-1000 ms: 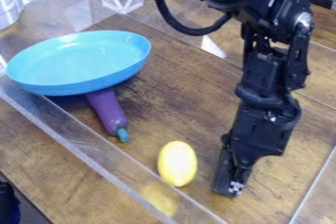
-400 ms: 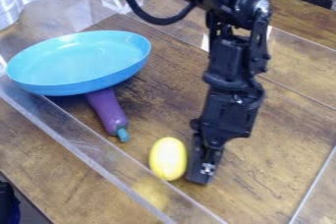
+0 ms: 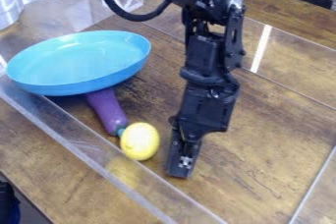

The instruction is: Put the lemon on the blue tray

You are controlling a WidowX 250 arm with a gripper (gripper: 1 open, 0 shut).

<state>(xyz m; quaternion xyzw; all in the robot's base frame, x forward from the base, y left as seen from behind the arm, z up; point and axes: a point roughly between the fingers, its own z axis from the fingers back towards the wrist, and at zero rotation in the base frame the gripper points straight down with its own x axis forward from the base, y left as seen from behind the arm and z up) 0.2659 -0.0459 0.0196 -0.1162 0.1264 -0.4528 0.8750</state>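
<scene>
The lemon (image 3: 140, 140) is a small yellow oval lying on the wooden table, just right of the purple eggplant's teal stem. The blue tray (image 3: 79, 59) is a wide, shallow round dish at the back left, and nothing lies in it. My gripper (image 3: 180, 161) points down at the table close beside the lemon's right side, and the lemon is not between the fingers. The fingers look like one narrow dark block, so I cannot make out a gap between them. Whether they touch the lemon is unclear.
A purple eggplant (image 3: 108, 111) lies between the tray's rim and the lemon. A clear plastic wall (image 3: 79, 151) runs diagonally along the table's front left. The black arm (image 3: 210, 41) rises over the table's middle.
The arm has swung left and the gripper has travelled left across the table. The lemon has shifted left with it, from the front centre to beside the eggplant's stem.
</scene>
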